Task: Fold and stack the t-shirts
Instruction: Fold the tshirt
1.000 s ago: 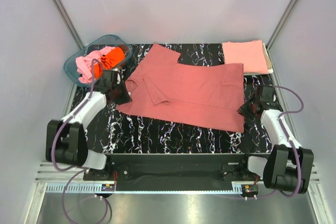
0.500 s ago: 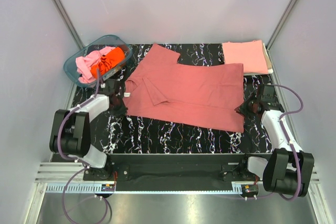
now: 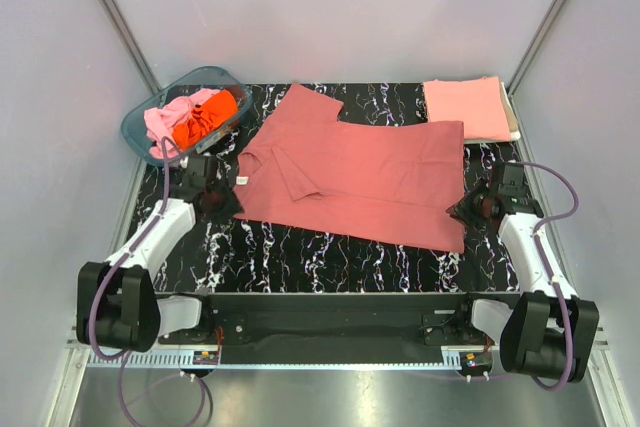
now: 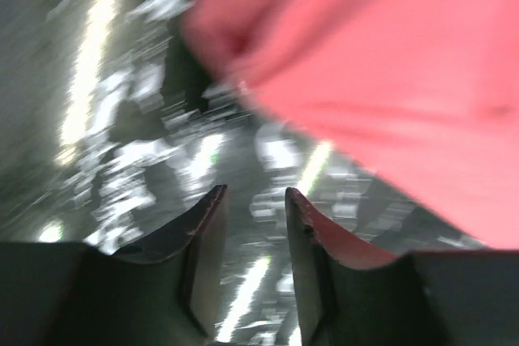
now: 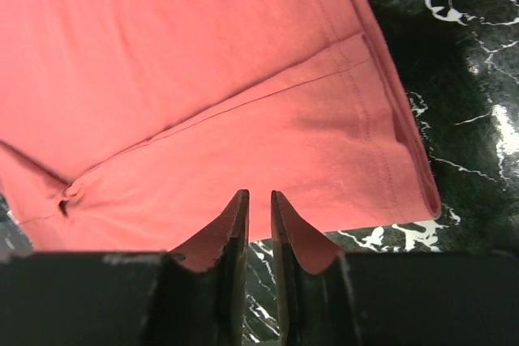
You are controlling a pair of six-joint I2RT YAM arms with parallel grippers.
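Observation:
A dusty brick-red t-shirt [image 3: 360,172] lies spread flat across the black marble table [image 3: 300,252], with its white neck label [image 3: 240,179] at the left. My left gripper [image 3: 226,197] sits low just left of the collar, jaws a little apart and empty. Its wrist view is blurred and shows the gripper [image 4: 255,196] over bare table, with the shirt edge [image 4: 389,62] ahead. My right gripper [image 3: 460,209] is at the shirt's lower right hem. In its wrist view the gripper [image 5: 258,196] shows only a thin slit and holds nothing, just above the hem [image 5: 203,79].
A folded salmon-pink t-shirt [image 3: 467,107] lies at the back right corner. A teal plastic tub [image 3: 138,125] at the back left holds a crumpled pink tee [image 3: 163,129] and an orange tee [image 3: 212,112]. Grey walls enclose the table.
My left gripper has moved toward the front and slightly left, off the collar, and its arm has swung outward. My right gripper has hardly moved. The shirt has not moved.

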